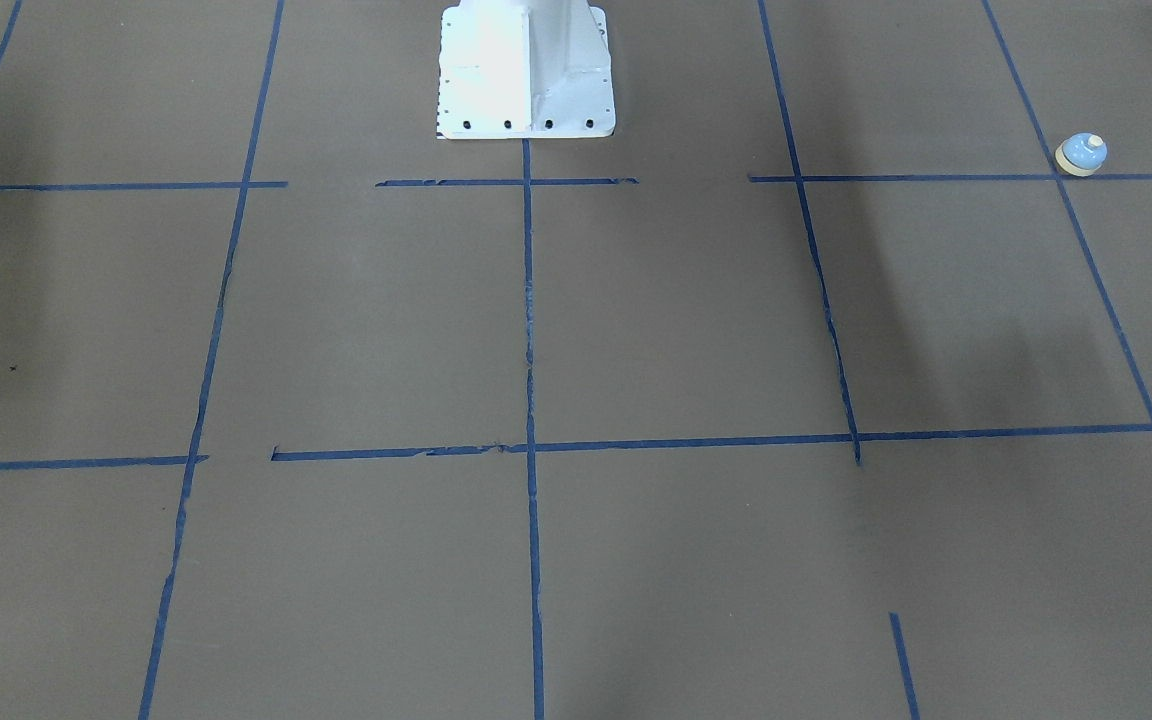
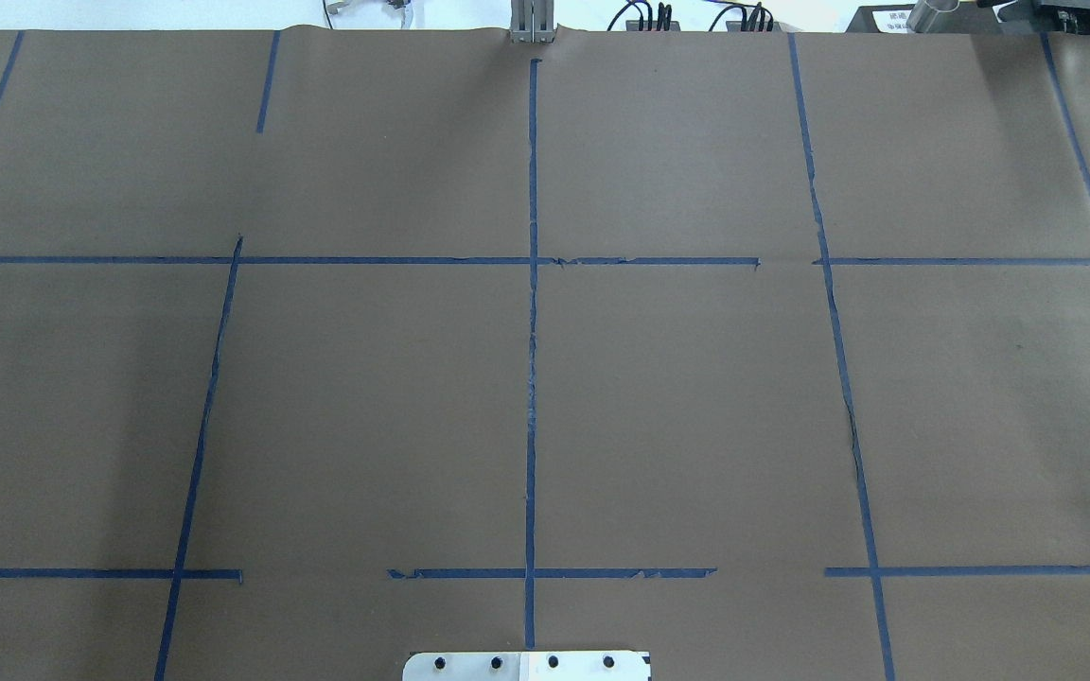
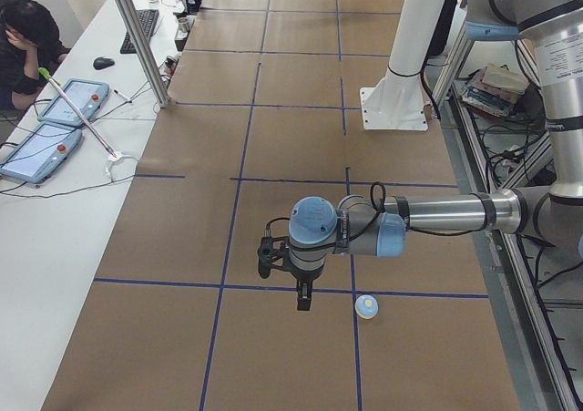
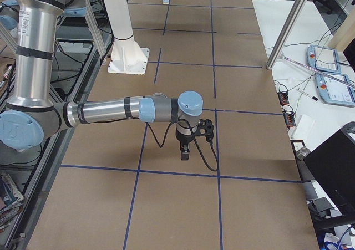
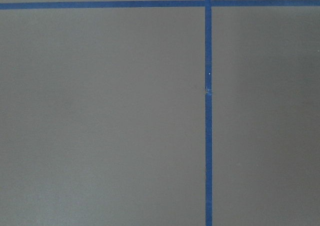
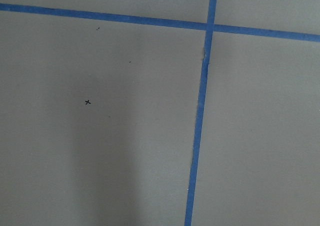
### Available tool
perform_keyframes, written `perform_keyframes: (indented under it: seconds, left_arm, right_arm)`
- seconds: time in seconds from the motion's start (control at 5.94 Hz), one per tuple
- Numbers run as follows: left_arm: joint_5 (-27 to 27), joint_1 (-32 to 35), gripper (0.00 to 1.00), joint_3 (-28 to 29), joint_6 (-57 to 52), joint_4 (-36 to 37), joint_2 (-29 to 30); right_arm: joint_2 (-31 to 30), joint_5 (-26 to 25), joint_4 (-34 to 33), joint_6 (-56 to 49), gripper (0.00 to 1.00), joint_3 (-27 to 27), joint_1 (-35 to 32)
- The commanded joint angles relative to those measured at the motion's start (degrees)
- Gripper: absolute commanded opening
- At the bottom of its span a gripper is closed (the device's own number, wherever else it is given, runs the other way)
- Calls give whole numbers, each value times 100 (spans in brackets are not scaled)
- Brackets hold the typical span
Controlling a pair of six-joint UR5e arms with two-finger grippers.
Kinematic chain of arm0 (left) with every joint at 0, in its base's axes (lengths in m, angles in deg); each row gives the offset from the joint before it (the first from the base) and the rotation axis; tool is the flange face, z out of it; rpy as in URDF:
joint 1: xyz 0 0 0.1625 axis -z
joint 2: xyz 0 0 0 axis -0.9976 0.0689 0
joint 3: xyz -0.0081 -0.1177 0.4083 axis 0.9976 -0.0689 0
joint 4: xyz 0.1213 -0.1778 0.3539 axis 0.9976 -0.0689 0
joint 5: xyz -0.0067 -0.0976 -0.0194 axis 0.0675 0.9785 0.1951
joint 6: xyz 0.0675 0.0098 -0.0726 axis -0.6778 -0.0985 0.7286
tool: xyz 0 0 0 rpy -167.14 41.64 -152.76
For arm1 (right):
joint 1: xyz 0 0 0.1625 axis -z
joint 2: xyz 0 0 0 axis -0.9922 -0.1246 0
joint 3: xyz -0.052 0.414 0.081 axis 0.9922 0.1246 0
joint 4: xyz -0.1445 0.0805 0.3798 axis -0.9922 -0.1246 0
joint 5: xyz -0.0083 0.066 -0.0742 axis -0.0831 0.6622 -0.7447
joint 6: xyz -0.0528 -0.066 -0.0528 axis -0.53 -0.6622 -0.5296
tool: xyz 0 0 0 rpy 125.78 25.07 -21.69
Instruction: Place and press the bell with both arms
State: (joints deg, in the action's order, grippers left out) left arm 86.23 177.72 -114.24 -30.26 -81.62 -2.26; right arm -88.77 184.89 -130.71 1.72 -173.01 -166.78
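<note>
Front and overhead cameras face each other steeply down, sharing the table and pedestal.

Robotics lab — tape-gridded table, teach pendants, seated operator.

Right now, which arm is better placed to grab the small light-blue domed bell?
Left. The light-blue domed bell sits close beside the left gripper; the right gripper hangs far from it.

a small black x is penned on the brown paper (far white label unreadable).
</note>
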Motion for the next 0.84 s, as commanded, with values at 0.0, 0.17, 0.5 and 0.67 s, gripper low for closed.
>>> perform_keyframes:
  seconds: [0.0, 0.17, 0.5, 0.67]
  left_arm:
    - [0, -18, 100, -97, -52, 9, -16]
    - [-9, -53, 100, -98, -53, -17, 1]
    - [200, -35, 100, -62, -70, -595, 195]
    - [472, -53, 100, -80, -79, -1276, -6]
  right_arm:
    - [1, 0, 0, 0, 100, 0, 0]
    - [1, 0, 0, 0, 100, -9, 0]
    - [1, 0, 0, 0, 100, -17, 0]
    - [1, 0, 0, 9, 100, -17, 0]
